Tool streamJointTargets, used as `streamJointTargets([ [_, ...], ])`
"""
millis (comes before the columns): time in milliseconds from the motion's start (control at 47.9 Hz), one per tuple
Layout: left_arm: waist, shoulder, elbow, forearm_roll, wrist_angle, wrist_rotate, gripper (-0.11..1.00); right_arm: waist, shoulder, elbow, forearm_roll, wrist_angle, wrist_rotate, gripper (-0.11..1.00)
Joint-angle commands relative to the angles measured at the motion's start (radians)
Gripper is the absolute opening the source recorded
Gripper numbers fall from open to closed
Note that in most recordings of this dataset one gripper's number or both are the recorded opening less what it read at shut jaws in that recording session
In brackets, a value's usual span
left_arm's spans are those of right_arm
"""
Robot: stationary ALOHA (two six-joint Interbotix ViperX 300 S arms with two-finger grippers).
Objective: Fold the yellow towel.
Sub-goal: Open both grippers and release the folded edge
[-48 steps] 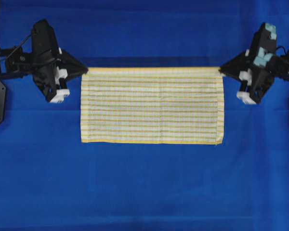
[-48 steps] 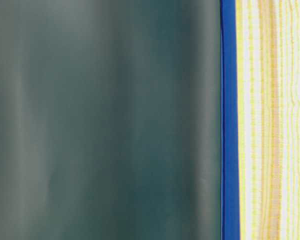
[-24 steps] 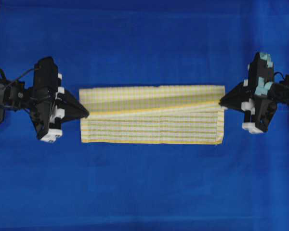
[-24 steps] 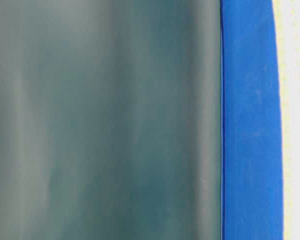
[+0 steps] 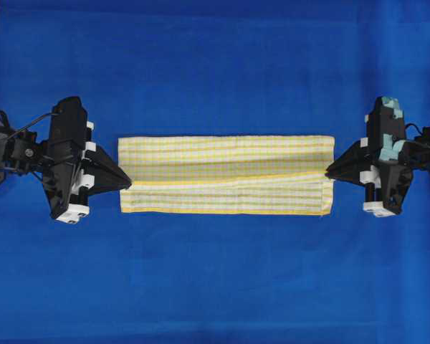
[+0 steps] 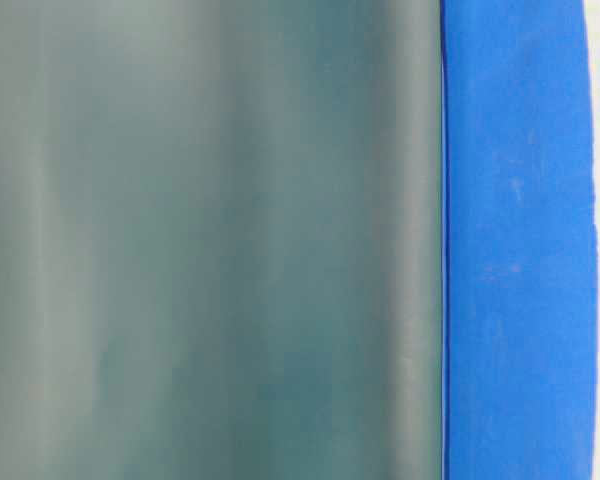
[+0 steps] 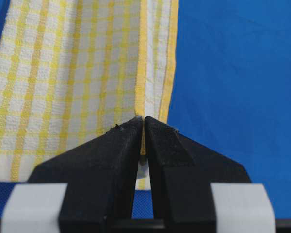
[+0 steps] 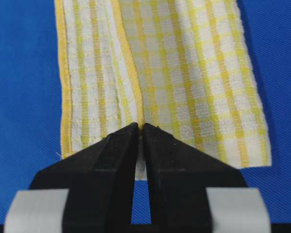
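My towel [image 5: 226, 175] is white with a fine yellow check and solid yellow hems. The cloth under it [image 5: 215, 287] is plain deep blue. My claws [image 7: 143, 131] are matte black, with white blocks behind the fingers.

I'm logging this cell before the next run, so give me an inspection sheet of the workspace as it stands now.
Surface: blue cloth-covered table, smooth.
Job's things: thin white-and-yellow checked towel, top layer folded toward the near hem, a strip of the lower layer uncovered.
Clutter: nothing seen.
Grippers: left gripper shut on the towel's folded hem; right gripper likewise at the opposite end.
Cables: black cable on the left arm.
Surroundings: grey-green backdrop, blurred.
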Motion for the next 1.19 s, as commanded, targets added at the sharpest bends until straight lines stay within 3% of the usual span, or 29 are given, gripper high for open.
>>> streamJointTargets([
  [0,-0.011,-0.012,-0.015,0.0,0.005,0.0,0.03,0.014,0.008,-0.026,0.006,-0.011,0.0,0.05],
  [731,-0.021,-0.006,-0.037,0.0,0.026,0.002,0.03,0.069,0.046,-0.058,0.014,-0.003,-0.002,0.06],
  [815,-0.021,-0.009,-0.037,-0.002,0.029,0.002,0.05,0.074,0.044,-0.06,0.014,-0.003,-0.002,0.19],
  [898,-0.02,-0.015,-0.037,-0.002,0.029,0.003,0.21,0.074,0.04,-0.06,0.014,-0.003,-0.002,0.46],
  [1024,-0.006,-0.029,-0.037,-0.002,0.031,0.014,0.59,0.074,0.017,-0.055,0.012,-0.003,-0.008,0.79],
  [1107,0.015,-0.04,-0.031,0.0,0.031,0.02,0.79,0.067,-0.009,-0.048,0.011,-0.003,-0.011,0.81],
  [1170,0.04,-0.044,-0.031,0.002,0.035,0.021,0.79,0.051,-0.028,-0.04,0.011,-0.003,-0.012,0.76],
])
